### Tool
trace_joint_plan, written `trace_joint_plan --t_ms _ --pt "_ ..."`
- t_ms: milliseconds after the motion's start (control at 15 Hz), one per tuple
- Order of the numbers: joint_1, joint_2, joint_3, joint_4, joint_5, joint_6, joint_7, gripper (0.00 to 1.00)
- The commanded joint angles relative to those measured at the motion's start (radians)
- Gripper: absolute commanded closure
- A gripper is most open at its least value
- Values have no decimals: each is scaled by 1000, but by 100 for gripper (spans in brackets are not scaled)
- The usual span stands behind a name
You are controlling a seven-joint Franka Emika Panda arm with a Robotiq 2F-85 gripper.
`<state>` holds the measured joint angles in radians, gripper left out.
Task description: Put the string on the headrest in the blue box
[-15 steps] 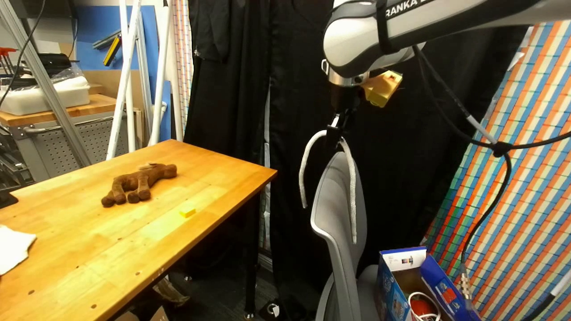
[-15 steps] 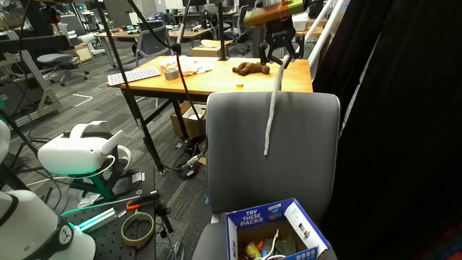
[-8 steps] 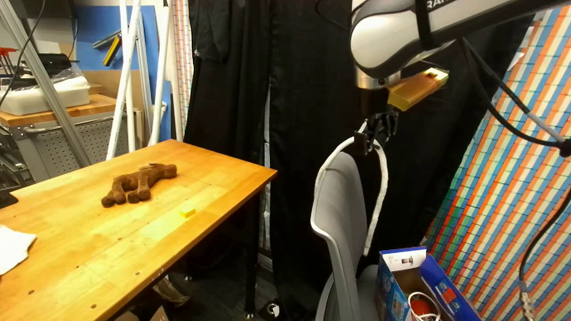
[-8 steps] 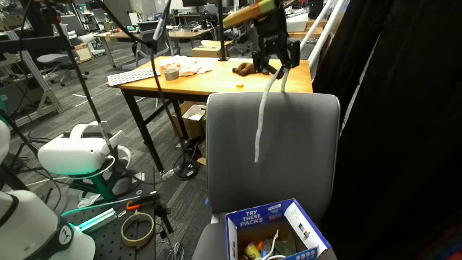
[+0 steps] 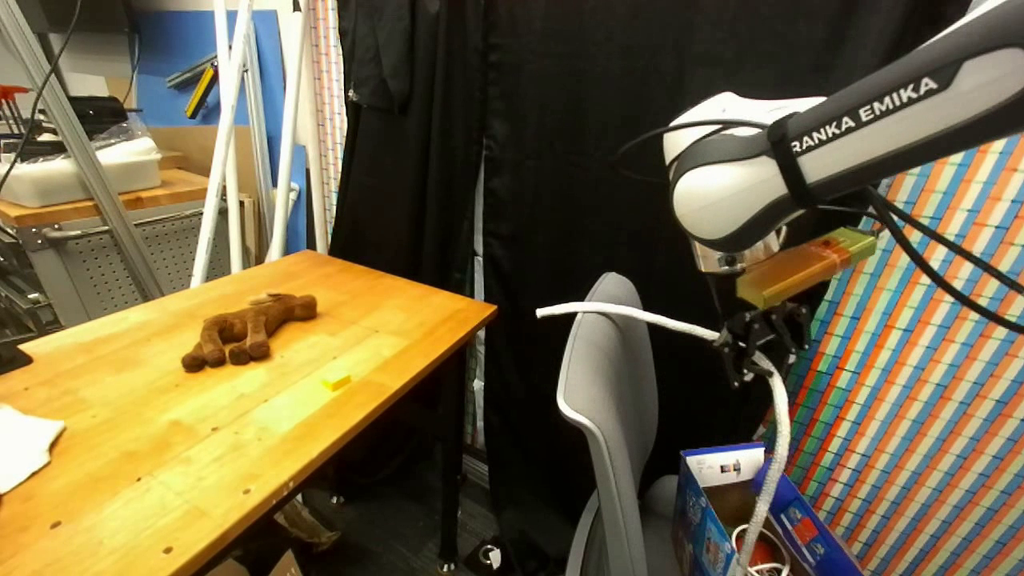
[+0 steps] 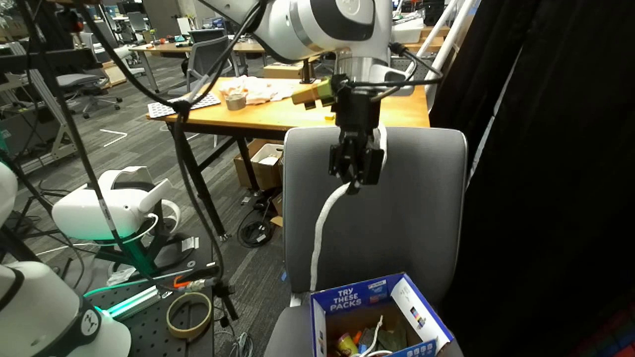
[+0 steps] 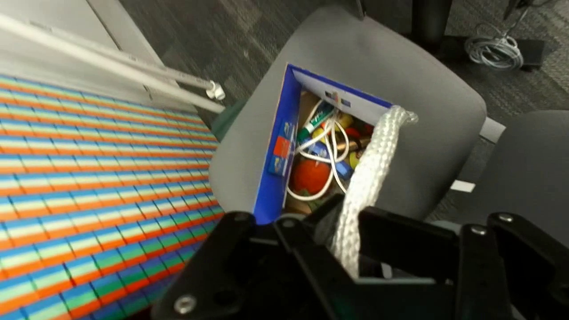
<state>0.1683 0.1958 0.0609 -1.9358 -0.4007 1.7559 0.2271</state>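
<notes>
The string, a white braided cord, is pinched in my gripper, which is shut on it. In an exterior view one end stretches back past the light grey headrest; the other hangs down in front of the blue box. In an exterior view my gripper is in front of the chair back, above the blue box, with the string hanging left. In the wrist view the string runs out between the finger pads, over the right side of the blue box.
The box stands on the grey chair seat and holds a white cable, a red ball-like thing and several small items. A wooden table with a brown plush toy stands behind the chair. A striped cloth panel is beside the box.
My gripper has moved from above the headrest toward the box side and downward, carrying the string. The string's trailing end swings up behind, and its front end hangs lower.
</notes>
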Motion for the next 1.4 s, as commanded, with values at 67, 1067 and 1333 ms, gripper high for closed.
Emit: trace_joint_plan --t_ms 67,1067,1333 --pt "-5 -4 -26 -43 -102 -134 165 92" --pt "-55 328 -25 314 128 34 32 93" --pt "-50 377 -103 331 99 -115 107 93"
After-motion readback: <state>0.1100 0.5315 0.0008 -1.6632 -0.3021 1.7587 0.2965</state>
